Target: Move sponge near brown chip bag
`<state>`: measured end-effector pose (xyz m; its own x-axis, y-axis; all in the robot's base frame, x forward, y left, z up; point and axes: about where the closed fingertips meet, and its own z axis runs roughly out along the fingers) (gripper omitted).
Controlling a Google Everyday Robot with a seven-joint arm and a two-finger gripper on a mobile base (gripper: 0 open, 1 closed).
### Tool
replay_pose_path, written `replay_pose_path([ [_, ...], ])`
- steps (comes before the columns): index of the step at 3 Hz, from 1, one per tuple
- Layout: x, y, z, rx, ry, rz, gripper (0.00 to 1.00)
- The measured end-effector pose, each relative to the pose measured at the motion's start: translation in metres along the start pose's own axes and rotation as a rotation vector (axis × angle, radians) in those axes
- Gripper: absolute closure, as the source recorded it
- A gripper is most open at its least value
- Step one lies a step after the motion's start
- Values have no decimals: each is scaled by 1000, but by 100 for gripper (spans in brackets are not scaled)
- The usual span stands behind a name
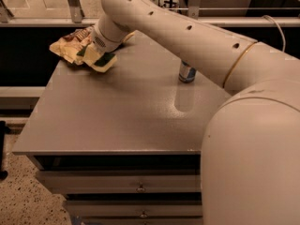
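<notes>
At the far left corner of the grey worktop [117,121], gripper [96,59] on the white arm [187,32], fingers [88,55] opening at the sponge [107,62], sponge low over the surface, just beside the brown chip bag [68,48], blue-silver can [187,72] well apart.

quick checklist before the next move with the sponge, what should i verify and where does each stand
1. Sponge close to the brown chip bag: ok, right beside it at the table's far corner.
2. Sponge resting flat on the table: cannot tell.
3. Gripper at the sponge: ok, directly at it, next to the bag.
4. Sponge free of the gripper: cannot tell.
5. Drink can upright and apart from sponge and bag: ok.
</notes>
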<state>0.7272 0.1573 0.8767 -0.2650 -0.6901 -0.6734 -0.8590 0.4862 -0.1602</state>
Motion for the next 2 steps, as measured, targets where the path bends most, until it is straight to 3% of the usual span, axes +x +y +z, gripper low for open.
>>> replay_pose_path([
  [1,6,-6,3,9,6,9,16],
  [2,19,-11,0,24,14,22,0],
])
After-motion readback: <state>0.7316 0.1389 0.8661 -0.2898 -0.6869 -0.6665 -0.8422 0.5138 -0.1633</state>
